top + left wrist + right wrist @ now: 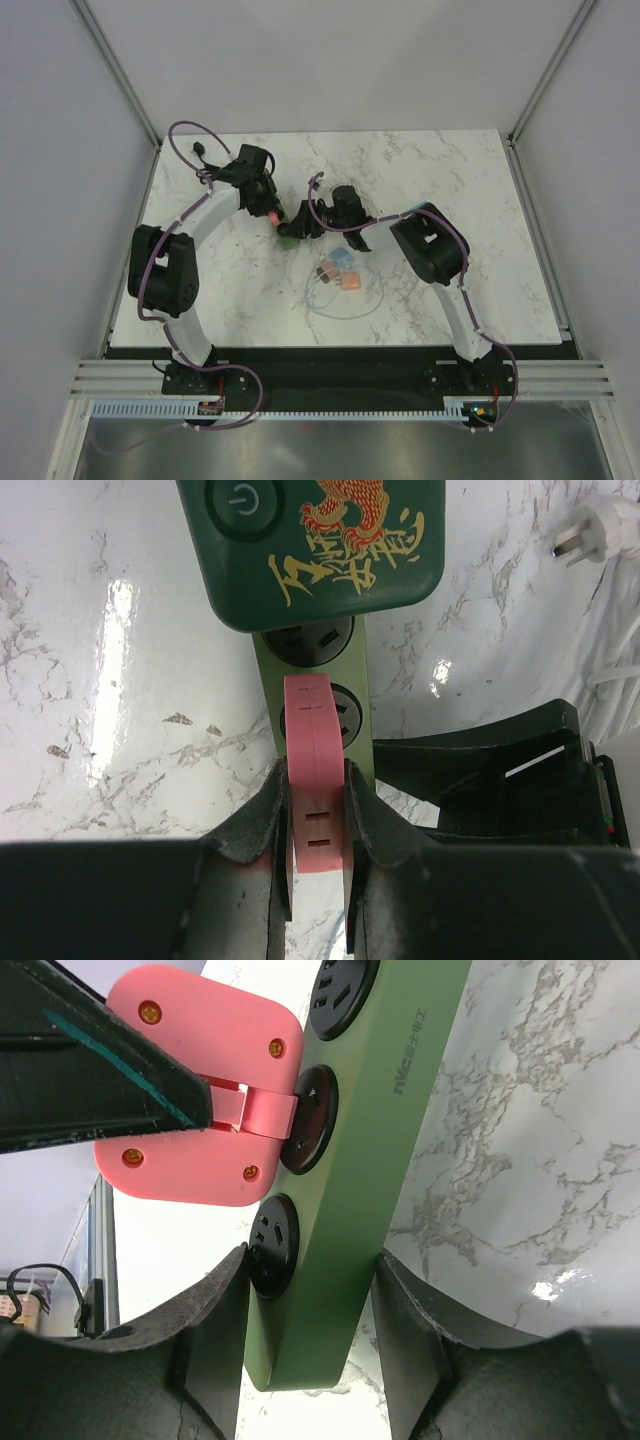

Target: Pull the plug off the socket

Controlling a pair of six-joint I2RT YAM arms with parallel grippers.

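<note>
A green power strip (380,1150) lies near the middle of the table, also seen in the top view (289,239). A pink plug (200,1090) sits against its middle socket. My left gripper (315,820) is shut on the pink plug (313,760), one finger on each flat side. It shows in the top view (268,208) just left of the strip. My right gripper (310,1290) is shut on the strip's end, fingers on its socket face and back; it also shows from above (312,222). The strip's dark green end with a power button (320,550) points toward the left wrist camera.
An orange and a blue adapter (342,271) with a thin looped cable (345,300) lie just in front of the grippers. A white plug (590,535) and its cable lie beside the strip. Frame posts and walls stand around the marble table (450,200).
</note>
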